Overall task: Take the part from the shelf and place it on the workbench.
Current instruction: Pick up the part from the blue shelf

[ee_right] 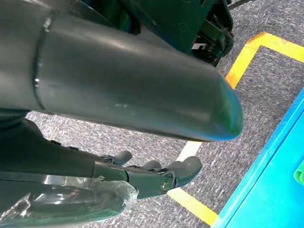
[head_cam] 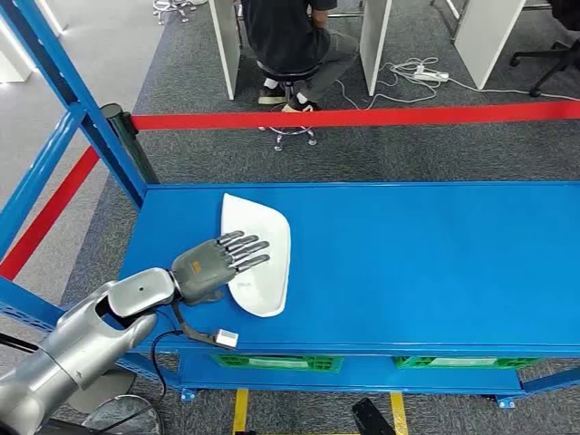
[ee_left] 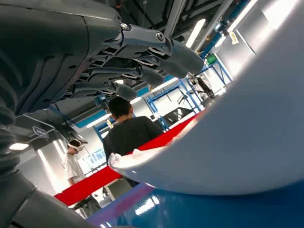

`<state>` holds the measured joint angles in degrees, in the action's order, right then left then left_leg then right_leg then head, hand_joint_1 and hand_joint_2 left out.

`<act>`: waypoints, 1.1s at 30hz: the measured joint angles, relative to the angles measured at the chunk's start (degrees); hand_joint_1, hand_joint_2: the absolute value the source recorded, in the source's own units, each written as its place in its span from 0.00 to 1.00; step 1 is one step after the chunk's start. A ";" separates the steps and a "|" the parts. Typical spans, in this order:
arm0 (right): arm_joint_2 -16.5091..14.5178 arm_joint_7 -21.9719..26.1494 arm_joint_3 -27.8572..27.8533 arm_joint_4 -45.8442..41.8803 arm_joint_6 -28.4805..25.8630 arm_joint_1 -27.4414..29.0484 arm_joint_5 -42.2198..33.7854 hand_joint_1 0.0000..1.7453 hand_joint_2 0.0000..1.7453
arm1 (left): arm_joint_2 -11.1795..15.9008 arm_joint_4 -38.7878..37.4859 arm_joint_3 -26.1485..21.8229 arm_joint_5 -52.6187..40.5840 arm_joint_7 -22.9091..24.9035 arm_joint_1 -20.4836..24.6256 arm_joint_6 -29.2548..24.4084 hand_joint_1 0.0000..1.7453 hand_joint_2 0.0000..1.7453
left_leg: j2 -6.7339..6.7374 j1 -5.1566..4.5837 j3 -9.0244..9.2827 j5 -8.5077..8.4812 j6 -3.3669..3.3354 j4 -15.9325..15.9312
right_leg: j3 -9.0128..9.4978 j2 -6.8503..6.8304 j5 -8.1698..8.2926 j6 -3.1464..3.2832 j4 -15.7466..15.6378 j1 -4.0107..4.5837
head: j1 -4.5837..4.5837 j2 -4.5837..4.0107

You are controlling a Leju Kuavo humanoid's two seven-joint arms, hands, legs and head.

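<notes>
1. The left robot hand (head_cam: 212, 267) lies flat with its fingers (head_cam: 249, 252) spread over the white part (head_cam: 263, 245), holding nothing.
2. The white part rests on the blue counter (head_cam: 424, 263), near its left end.
3. The right robot hand (ee_right: 150, 178) hangs low beside the counter, fingers loosely apart, holding nothing.
4. Past the counter, a person (head_cam: 291, 36) sits on a stool.

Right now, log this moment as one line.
left hand: open, fingers spread over white part | part: lying on blue shelf | right hand: hanging above floor, holding nothing

White part (head_cam: 263, 237), blue workbench (head_cam: 424, 263), seemingly dark-grey left robot hand (head_cam: 212, 265).
</notes>
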<state>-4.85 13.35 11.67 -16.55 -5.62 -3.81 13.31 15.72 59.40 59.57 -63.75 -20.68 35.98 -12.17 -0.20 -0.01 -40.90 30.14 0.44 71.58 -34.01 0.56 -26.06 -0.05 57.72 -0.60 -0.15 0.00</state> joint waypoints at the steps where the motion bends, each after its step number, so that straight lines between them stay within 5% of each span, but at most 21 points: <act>1: 0.00 0.00 0.00 -0.01 0.01 -0.03 0.00 0.00 0.00 | -0.03 -0.05 0.05 0.00 0.02 0.05 0.00 0.00 1.00 | 0.00 -0.01 0.87 -1.20 -0.11 -1.86 | 0.08 0.02 -0.03 -0.01 0.00 0.01 | 0.00 0.00; 3: -0.05 0.00 0.00 -0.02 0.02 -0.09 0.01 0.00 0.00 | -0.11 -0.22 0.18 -0.01 0.07 0.32 0.00 0.00 1.00 | 0.01 -0.12 3.62 -4.10 -0.54 -7.64 | 0.24 0.06 -0.17 -0.15 0.02 0.12 | -0.02 0.00; 5: -0.11 -0.02 0.01 -0.04 0.07 -0.14 0.02 0.00 0.00 | -0.28 -0.41 0.37 -0.01 0.09 0.76 0.06 0.00 1.00 | 0.00 -0.30 5.84 -5.30 -1.03 -12.43 | 0.13 0.06 -0.27 -0.52 0.10 0.30 | -0.04 0.00; 9: -0.13 -0.16 0.07 -0.05 0.29 -0.16 0.02 0.00 0.00 | -0.99 -0.85 0.97 0.62 -0.12 1.02 0.20 0.00 1.00 | -0.08 -0.15 6.36 -5.04 -1.80 -13.94 | -0.59 -0.10 -0.98 -1.64 0.90 0.30 | -0.11 0.00; 13: -0.13 -0.34 0.13 -0.07 0.35 -0.19 0.00 0.00 0.00 | -2.36 -1.65 1.63 1.33 -0.62 0.93 -0.20 0.00 1.00 | -0.06 -0.01 6.62 -5.14 -2.50 -14.23 | -6.88 -0.19 -6.76 -2.37 13.37 0.06 | -0.49 0.00; 15: -0.13 -0.44 0.20 -0.07 0.40 -0.10 0.00 0.00 0.00 | -2.95 -2.17 2.05 1.55 -0.78 0.62 -0.37 0.00 1.00 | -0.06 -0.07 6.65 -5.10 -2.52 -14.20 | -8.52 -0.20 -6.64 -2.51 16.08 0.03 | -0.50 0.00; 18: -0.13 -0.52 0.32 -0.07 0.42 -0.21 -0.02 0.00 0.00 | -3.64 -2.71 2.57 1.88 -0.80 0.46 -0.61 0.00 1.00 | -0.09 -0.17 6.80 -4.89 -2.26 -14.07 | -3.93 -0.27 -1.45 -2.48 6.61 -0.05 | -0.50 0.00; 20: -0.13 -0.55 0.44 -0.07 0.44 -0.41 -0.05 0.00 0.00 | -4.04 -2.99 2.85 2.01 -0.84 0.49 -0.82 0.00 1.00 | -0.13 -0.40 6.67 -4.71 -1.80 -13.76 | -0.98 -0.20 0.01 -2.19 1.25 -0.06 | -0.45 0.00; 25: -0.12 -0.79 0.76 -0.08 0.53 -0.44 -0.08 0.00 0.00 | -5.27 -3.61 3.46 2.01 -0.85 0.53 -1.09 0.00 1.00 | -0.13 -0.21 5.75 -3.22 -0.59 -11.88 | -0.29 -0.12 0.26 -0.77 0.01 -0.13 | -0.41 0.00; 29: -0.14 -1.17 0.95 -0.09 0.45 -0.72 -0.11 0.00 0.00 | -6.38 -4.08 4.10 1.96 -0.85 0.26 -1.09 0.00 1.00 | -0.05 0.02 -0.54 2.74 0.06 1.31 | -0.16 -0.20 0.33 -0.21 -0.19 -0.14 | -0.29 0.00; 31: -0.15 -1.47 0.98 -0.09 0.44 -0.71 -0.11 0.00 0.00 | -6.97 -4.34 4.49 1.97 -0.85 0.07 -1.15 0.02 1.00 | -0.05 0.01 -0.89 1.41 -0.15 1.70 | -0.09 -0.17 0.29 -0.16 -0.17 -0.05 | -0.29 0.00; 32: -0.15 -1.60 1.00 -0.09 0.44 -0.74 -0.11 0.00 0.00 | -7.27 -4.44 4.65 1.99 -0.85 0.09 -1.16 0.14 1.00 | -0.05 -0.05 0.46 -0.59 -0.43 -1.10 | 0.01 -0.14 0.27 -0.18 -0.16 0.00 | -0.30 0.00; 33: -0.19 -1.70 1.02 -0.10 0.45 -0.78 -0.11 0.00 0.00 | -7.55 -4.51 4.77 2.01 -0.85 0.18 -1.15 0.36 1.00 | -0.05 -0.15 2.32 -2.69 -0.82 -4.86 | 0.10 -0.10 0.24 -0.22 -0.17 0.03 | -0.29 0.00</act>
<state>-5.04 11.65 12.69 -16.64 -5.17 -4.59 13.20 8.17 54.88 64.35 -61.74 -21.53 36.16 -13.33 -0.24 -0.16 -38.58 27.45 -0.38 66.73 -33.91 0.45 -25.82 -0.27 57.55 -0.56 -0.44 0.00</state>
